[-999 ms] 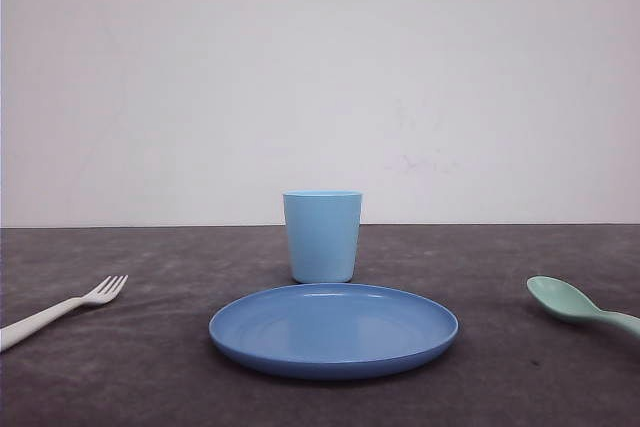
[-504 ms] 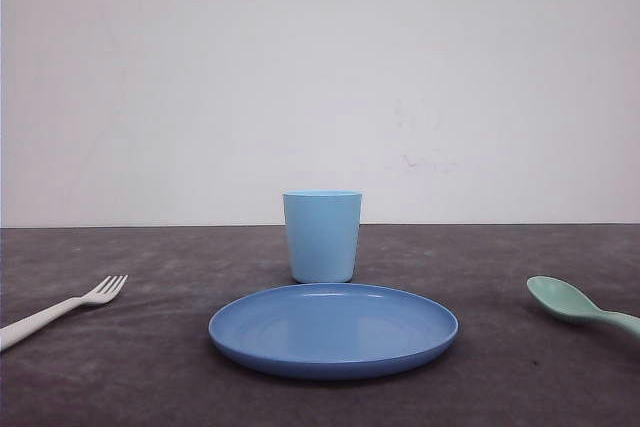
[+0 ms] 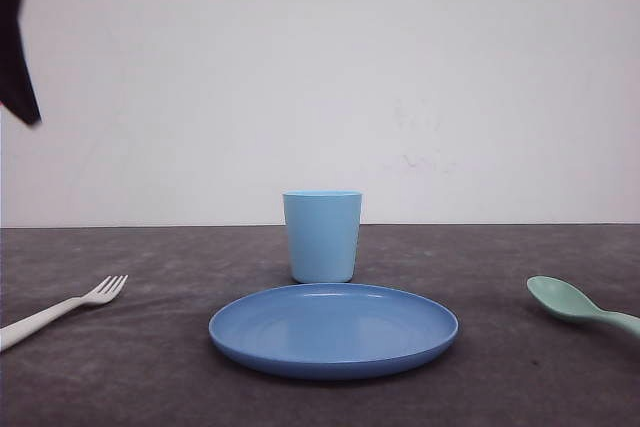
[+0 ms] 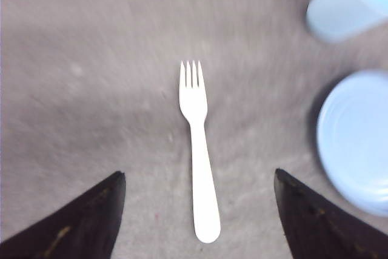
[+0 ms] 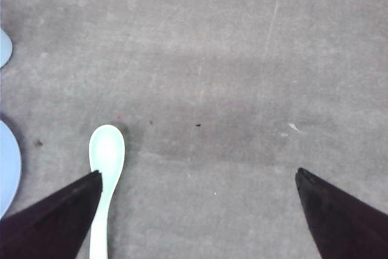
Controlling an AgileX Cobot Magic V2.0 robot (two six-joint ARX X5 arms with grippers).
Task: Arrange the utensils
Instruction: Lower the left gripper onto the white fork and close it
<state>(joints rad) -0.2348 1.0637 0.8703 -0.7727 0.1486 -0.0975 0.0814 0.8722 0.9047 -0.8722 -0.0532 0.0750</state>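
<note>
A: Where are the utensils?
B: The small white plastic fork [image 3: 62,309] lies at nine o'clock of the round blue plate [image 3: 333,330], the mint-green plastic spoon [image 3: 578,305] at three.
A: The hands?
B: The left hand [image 4: 197,222] is spread, straddling the fork's handle, likely lining up a pick; the right hand [image 5: 197,216] is spread, the spoon beside one finger.

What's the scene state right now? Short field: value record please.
fork: white, flat on the table, left of the plate
spoon: mint green, flat on the table, right of the plate
plate: blue, centre, nothing on it
cup: light blue, upright, behind the plate
left gripper: open, above the fork, not touching it
right gripper: open, above the table, spoon near one finger
task status: neither utensil picked up yet
</note>
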